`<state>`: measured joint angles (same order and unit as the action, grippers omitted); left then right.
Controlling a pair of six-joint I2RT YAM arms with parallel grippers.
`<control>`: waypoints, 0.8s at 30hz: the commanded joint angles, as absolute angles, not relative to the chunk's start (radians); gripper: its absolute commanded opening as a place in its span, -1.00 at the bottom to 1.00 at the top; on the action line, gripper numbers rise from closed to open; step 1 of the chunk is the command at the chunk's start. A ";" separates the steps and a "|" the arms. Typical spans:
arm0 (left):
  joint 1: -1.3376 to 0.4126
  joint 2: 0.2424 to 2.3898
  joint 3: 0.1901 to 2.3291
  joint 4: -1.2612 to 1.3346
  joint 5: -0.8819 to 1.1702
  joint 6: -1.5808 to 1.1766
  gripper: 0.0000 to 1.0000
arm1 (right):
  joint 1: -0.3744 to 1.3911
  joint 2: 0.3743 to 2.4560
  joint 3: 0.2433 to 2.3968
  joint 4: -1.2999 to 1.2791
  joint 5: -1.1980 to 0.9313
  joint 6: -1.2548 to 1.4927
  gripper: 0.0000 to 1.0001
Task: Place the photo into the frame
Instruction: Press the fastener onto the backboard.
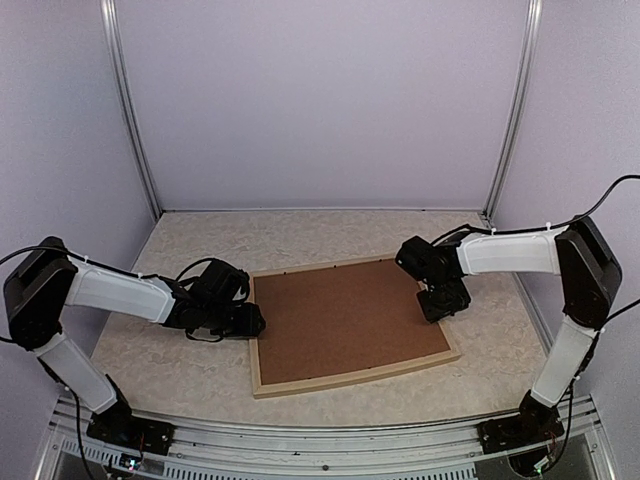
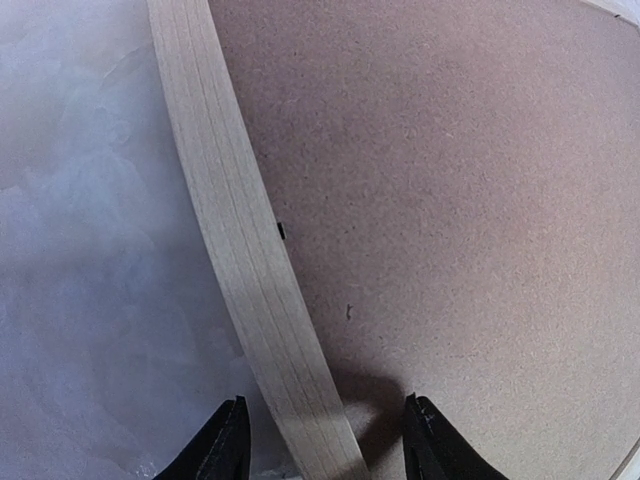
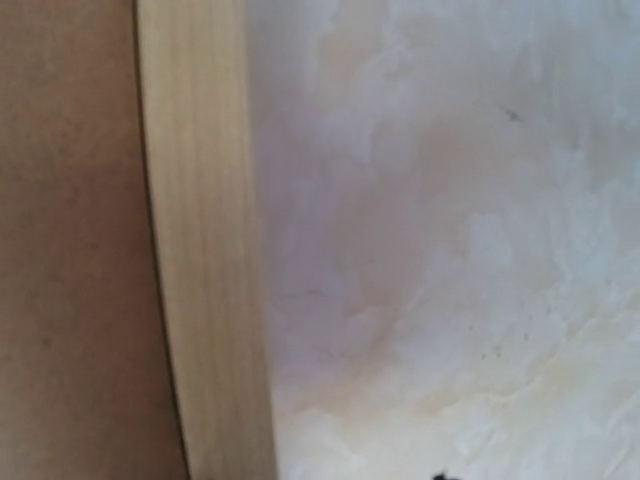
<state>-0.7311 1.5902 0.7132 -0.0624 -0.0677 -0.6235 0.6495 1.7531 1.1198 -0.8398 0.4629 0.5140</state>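
The pale wooden frame (image 1: 350,381) lies flat on the table with a brown backing board (image 1: 345,320) filling it. The photo is hidden. My left gripper (image 1: 250,320) is at the frame's left side. In the left wrist view it (image 2: 325,445) stands open astride the left rail (image 2: 240,230), with a gap on each side of the wood and one finger over the board (image 2: 450,200). My right gripper (image 1: 443,303) hovers over the frame's right side. The right wrist view shows only that rail (image 3: 200,250), the board (image 3: 70,250) and the table, not the fingers.
The marbled tabletop (image 1: 200,370) surrounds the frame. Pale walls with metal corner posts (image 1: 505,110) close off the back and sides. A black cable (image 1: 600,205) loops above the right arm.
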 commanded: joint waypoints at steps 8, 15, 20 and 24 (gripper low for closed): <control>-0.734 1.604 0.713 -0.092 -0.072 -0.604 0.03 | 0.759 1.912 1.148 -0.860 0.384 0.582 -0.06; -0.733 1.601 0.708 -0.090 -0.071 -0.604 0.03 | 0.777 1.960 1.177 -0.872 0.404 0.589 -0.06; -0.732 1.598 0.707 -0.090 -0.070 -0.603 0.04 | 0.805 1.987 1.196 -0.871 0.420 0.605 -0.06; -0.732 1.597 0.709 -0.093 -0.069 -0.601 0.04 | 0.830 2.027 1.226 -0.895 0.453 0.625 -0.06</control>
<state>-0.7307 1.5906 0.7128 -0.0624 -0.0677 -0.6220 0.7719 1.9160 1.2354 -0.9909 0.6750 0.5873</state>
